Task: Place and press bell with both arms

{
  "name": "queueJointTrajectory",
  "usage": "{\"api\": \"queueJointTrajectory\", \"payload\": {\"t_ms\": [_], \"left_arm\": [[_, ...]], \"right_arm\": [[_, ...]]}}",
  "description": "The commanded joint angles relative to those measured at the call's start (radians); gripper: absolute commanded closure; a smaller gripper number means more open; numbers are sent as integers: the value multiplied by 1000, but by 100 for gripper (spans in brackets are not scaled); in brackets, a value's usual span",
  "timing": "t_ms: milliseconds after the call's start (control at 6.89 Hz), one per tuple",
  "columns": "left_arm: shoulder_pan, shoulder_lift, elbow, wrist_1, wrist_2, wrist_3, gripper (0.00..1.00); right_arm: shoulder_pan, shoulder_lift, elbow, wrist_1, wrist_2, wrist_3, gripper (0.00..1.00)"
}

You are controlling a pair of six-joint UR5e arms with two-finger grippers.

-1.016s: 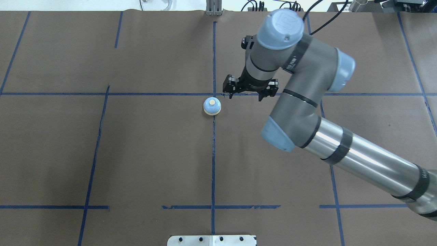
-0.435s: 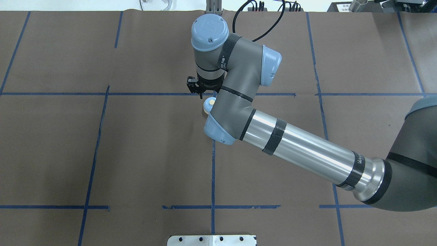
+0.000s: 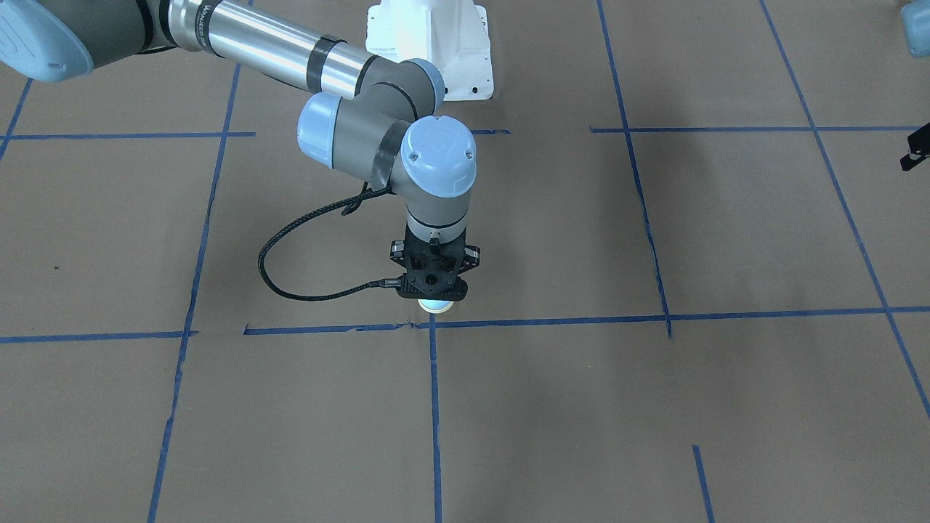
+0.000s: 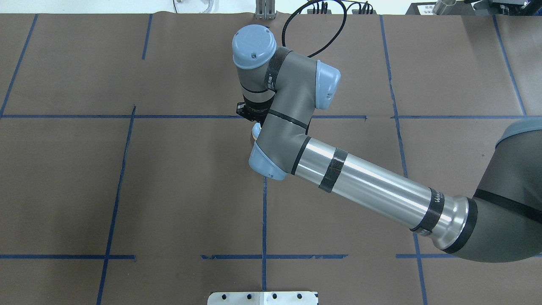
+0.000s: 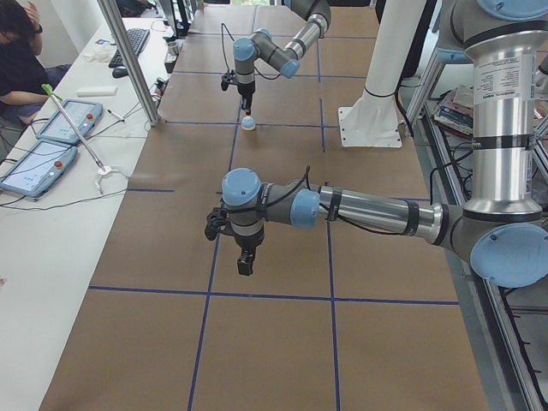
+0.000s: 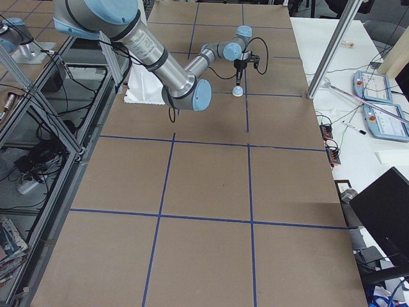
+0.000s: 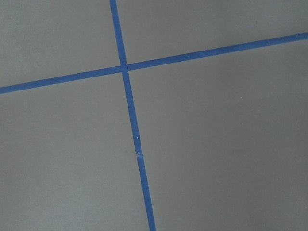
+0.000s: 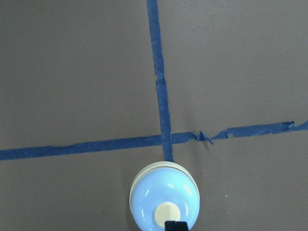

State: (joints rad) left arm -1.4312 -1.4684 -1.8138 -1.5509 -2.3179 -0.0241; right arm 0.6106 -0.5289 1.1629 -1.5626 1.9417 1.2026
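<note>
At the tape cross point(image 8: 166, 138): the bell point(image 8: 165, 202) sits upright on the brown table point(image 4: 178, 195), with its base ring right at the crossing of the two blue lines.
Right gripper: my right gripper point(image 3: 434, 292) points straight down over the bell, its fingers drawn together and holding nothing. One black tip point(image 8: 175, 225) shows at the edge of the cream button point(image 8: 166, 211), though I cannot quite tell whether it touches.
Left gripper: my left gripper point(image 5: 244, 261) hangs over bare table, well apart from the bell. I cannot tell whether it is open or closed.
Weight: I judge the bell light, so an off-centre push could slide or tip it.
Surface: the dome looks smooth, glossy and hard, and I expect my fingers would slip on its curve.
Where to hold: low across the cream base ring, one jaw on each side, if it needs moving.
Where to press: straight down on the middle of the button, gently. Only the button should give.
</note>
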Motion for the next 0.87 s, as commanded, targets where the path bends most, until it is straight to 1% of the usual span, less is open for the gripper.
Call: {"api": "queueJointTrajectory", "payload": {"t_ms": [0, 290, 726], "left_arm": [[0, -1, -1, 0, 0, -16, 0], [0, -1, 1, 0, 0, -16, 0], [0, -1, 2, 0, 0, -16, 0]], "right_arm": [[0, 6, -17, 39, -27, 0, 99], [-21, 4, -45, 44, -39, 0, 98], [-32, 6, -43, 44, -50, 3, 98]]}}
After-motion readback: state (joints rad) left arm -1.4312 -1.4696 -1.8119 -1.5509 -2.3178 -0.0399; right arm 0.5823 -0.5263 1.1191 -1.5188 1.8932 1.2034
